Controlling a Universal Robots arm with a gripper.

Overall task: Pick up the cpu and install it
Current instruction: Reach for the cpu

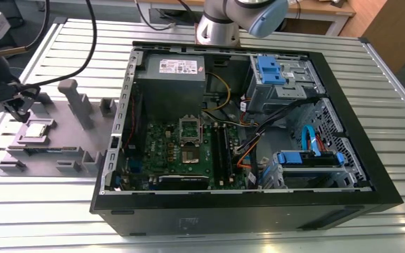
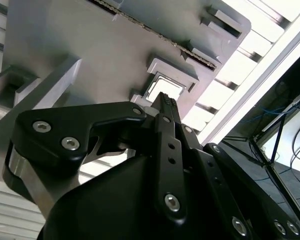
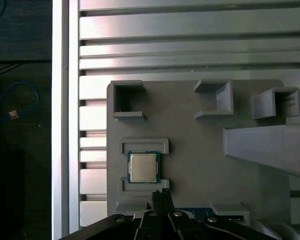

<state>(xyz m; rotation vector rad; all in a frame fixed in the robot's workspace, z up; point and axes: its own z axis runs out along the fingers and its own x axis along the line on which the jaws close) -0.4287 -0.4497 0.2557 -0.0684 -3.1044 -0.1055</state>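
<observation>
- Spanning the scene beneath the gripper (image 1: pixel 21 109), the ribbed metal bench (image 1: pixel 385 79) carries everything.
- An open computer case (image 1: pixel 343 197) lies on its side well apart from the gripper, toward the exterior view's right, with a green board (image 1: pixel 164 153) inside it.
- A grey fixture plate (image 3: pixel 190 150) sits directly below the gripper, beside the case, with raised blocks standing on it.
- The gripper hovers over the plate, its black fingers pressed together and holding nothing.
- The cpu (image 3: pixel 143 167) rests flat in a framed nest on the plate, silver top up, just ahead of the gripper's tips and not gripped.
</observation>
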